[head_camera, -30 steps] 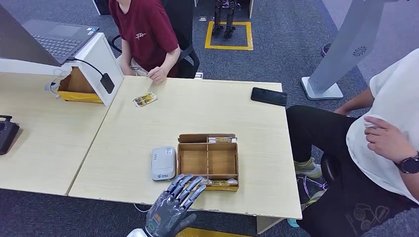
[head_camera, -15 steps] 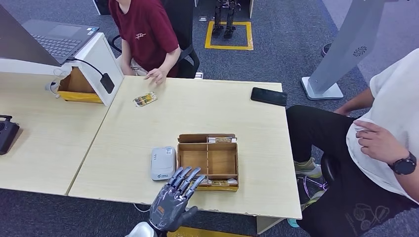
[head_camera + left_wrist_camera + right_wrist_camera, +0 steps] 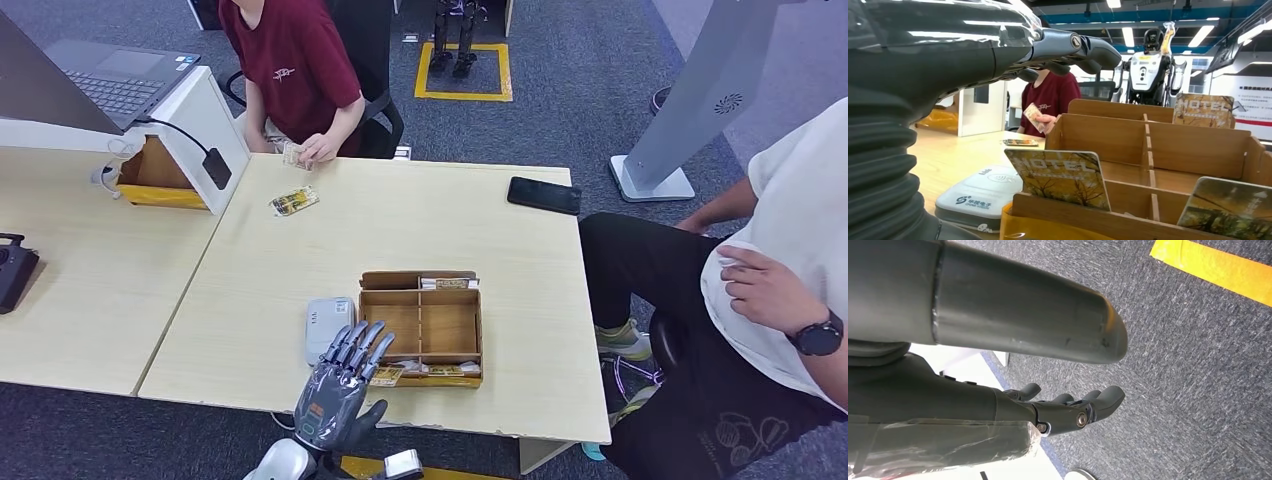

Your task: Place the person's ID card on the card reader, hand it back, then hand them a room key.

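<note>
My left hand (image 3: 338, 388) hovers over the table's near edge with its fingers spread and nothing in it. Its fingertips (image 3: 362, 343) lie over the near right corner of the grey card reader (image 3: 327, 326), beside the wooden box (image 3: 421, 322). Hotel key cards (image 3: 1060, 177) stand in the box's near slot, and more key cards (image 3: 447, 283) stand at its back. The person in red holds a small card (image 3: 292, 153) at the far edge, the same card (image 3: 1033, 115) showing in the left wrist view. Another card (image 3: 293, 201) lies flat on the table. My right hand (image 3: 1068, 409) hangs over the carpet, holding nothing.
A black phone (image 3: 544, 195) lies at the table's far right. A second person (image 3: 790, 270) sits close on the right. On the left, a white stand (image 3: 195, 125) with a laptop (image 3: 120, 80) sits on the adjoining desk, and a black device (image 3: 15, 270) lies at its left edge.
My left hand has drifted left, from the box's front corner to the card reader's corner. The person in red has raised a card at the far edge.
</note>
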`<action>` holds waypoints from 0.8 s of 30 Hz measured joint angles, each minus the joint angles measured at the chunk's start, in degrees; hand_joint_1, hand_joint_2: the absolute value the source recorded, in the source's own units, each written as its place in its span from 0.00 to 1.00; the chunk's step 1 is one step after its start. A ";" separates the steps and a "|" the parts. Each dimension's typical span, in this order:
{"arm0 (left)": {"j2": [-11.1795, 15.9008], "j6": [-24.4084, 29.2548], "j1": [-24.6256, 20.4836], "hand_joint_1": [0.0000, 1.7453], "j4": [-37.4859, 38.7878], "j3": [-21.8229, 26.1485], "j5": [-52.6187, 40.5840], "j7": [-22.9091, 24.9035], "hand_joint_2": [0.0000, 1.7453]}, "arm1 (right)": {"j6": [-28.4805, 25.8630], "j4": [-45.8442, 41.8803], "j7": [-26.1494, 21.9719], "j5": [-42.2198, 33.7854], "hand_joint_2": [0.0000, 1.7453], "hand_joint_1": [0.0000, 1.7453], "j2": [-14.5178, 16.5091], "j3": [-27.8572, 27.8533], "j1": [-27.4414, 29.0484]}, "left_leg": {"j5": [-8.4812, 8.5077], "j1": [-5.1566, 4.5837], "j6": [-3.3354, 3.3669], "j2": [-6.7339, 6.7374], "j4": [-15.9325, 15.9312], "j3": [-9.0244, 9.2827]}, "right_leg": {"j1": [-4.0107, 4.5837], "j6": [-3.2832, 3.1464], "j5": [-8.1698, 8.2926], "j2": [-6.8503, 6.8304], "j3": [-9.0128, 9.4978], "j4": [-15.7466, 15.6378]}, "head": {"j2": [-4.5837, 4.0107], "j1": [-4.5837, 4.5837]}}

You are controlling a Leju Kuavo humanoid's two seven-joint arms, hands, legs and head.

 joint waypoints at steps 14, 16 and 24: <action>-0.48 0.00 0.08 0.00 0.35 0.17 1.61 -1.78 1.00 | -0.15 0.00 -0.34 0.02 0.00 0.00 0.00 0.00 0.00 | 0.00 0.00 0.00 0.00 0.00 0.00 | 0.00 0.00 0.00 0.00 0.00 0.00 | 0.00 0.00; -0.55 0.00 0.12 0.00 0.35 0.17 2.32 -2.41 1.00 | -0.17 0.00 -0.36 0.02 0.00 0.00 0.00 0.00 0.00 | 0.00 0.00 0.00 0.00 0.00 0.00 | 0.00 0.00 0.00 0.00 0.00 0.00 | 0.00 0.00; -0.92 0.00 0.24 0.00 0.39 0.66 2.65 -2.95 1.00 | -0.18 0.00 -0.39 0.02 0.00 0.00 0.01 0.00 0.00 | 0.00 0.00 0.00 0.00 0.00 0.00 | 0.00 0.00 0.00 0.00 0.00 0.00 | 0.00 0.00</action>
